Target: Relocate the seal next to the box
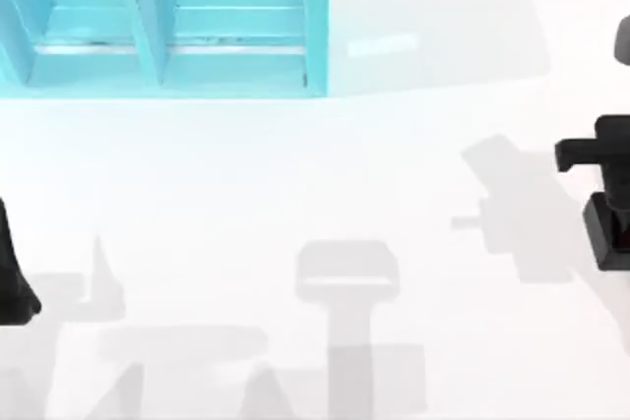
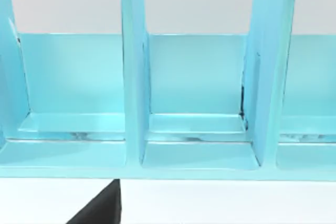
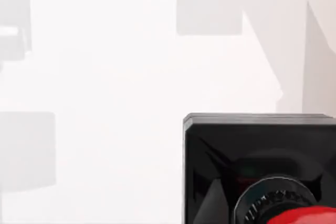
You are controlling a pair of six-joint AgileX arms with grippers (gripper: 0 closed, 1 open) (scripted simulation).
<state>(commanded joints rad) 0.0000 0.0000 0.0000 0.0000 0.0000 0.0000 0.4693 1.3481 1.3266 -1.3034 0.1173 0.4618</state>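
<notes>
black-based seal point(image 3: 260, 169) sits under the right gripper point(image 1: 602, 206) at three o'clock, its grip i cannot tell; approach step, next carry toward box point(image 1: 167, 22) at eleven o'clock

Nothing readable anywhere here, honestly. The box point(image 1: 162, 17) has plain cyan walls and dividers with no label, and the seal point(image 3: 260, 166) has no visible lettering on its black block.
</notes>
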